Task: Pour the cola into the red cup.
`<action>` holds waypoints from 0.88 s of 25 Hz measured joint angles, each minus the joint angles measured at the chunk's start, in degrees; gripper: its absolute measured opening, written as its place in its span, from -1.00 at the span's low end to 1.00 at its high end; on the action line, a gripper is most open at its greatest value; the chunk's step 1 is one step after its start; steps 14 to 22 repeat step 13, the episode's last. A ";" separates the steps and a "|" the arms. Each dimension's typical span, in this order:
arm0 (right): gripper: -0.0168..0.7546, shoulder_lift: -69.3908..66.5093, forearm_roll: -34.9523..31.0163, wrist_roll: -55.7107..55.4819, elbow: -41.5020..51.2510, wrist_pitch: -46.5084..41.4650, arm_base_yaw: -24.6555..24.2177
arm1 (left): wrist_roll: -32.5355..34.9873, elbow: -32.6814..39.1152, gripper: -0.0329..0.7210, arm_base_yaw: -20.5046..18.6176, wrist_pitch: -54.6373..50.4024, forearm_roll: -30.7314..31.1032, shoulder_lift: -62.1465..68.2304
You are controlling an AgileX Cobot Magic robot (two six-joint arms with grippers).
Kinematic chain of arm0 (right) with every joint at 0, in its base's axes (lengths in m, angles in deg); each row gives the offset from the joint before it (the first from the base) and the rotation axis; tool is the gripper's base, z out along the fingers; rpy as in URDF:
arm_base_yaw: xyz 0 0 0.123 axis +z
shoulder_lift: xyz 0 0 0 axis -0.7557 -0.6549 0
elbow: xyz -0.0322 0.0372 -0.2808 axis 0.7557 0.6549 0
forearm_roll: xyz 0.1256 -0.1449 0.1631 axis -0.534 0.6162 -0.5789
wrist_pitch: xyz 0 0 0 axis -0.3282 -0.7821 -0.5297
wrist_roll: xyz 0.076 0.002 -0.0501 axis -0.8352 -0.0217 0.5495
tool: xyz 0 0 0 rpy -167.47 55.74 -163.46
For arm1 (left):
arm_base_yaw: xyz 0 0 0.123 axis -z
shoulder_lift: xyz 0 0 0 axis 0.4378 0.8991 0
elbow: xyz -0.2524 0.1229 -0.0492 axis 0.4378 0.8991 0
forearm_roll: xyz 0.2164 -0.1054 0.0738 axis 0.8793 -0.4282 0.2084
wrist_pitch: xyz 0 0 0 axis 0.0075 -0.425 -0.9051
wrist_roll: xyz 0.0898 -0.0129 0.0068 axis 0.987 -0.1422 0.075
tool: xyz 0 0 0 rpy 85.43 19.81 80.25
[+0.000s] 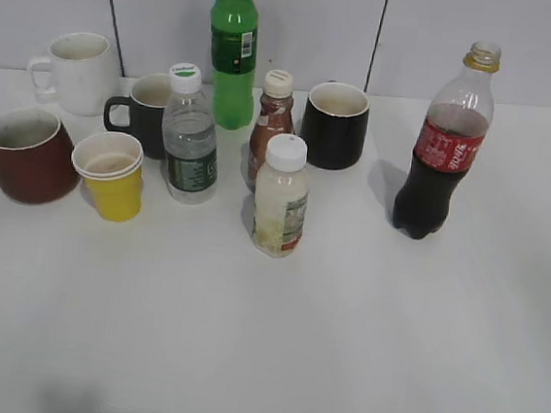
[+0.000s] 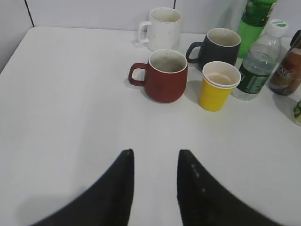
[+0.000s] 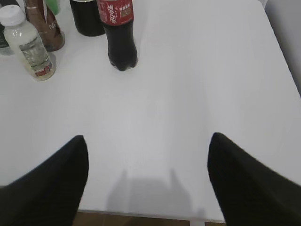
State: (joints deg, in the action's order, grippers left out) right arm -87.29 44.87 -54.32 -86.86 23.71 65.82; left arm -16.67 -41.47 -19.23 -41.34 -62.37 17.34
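Observation:
The cola bottle stands upright at the right of the white table, uncapped, with a red label and dark liquid; it also shows in the right wrist view. The red cup sits at the far left, handle to the left; it also shows in the left wrist view. My left gripper is open and empty, well short of the red cup. My right gripper is wide open and empty over the table's front edge, short of the cola. Neither gripper shows in the exterior view.
A yellow paper cup, a water bottle, a pale drink bottle, a small brown bottle, a green bottle, two black mugs and a white mug crowd the back.

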 joint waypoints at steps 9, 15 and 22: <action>0.58 0.00 0.00 0.00 0.00 0.06 0.00 | 0.00 0.00 -0.26 0.00 0.00 0.00 0.00; 0.58 0.00 0.00 0.00 0.00 0.00 0.00 | 0.00 0.00 -0.27 0.00 0.00 0.00 0.00; 0.58 0.00 0.00 0.00 0.00 0.00 0.00 | 0.00 0.00 -0.27 0.00 0.00 0.00 0.00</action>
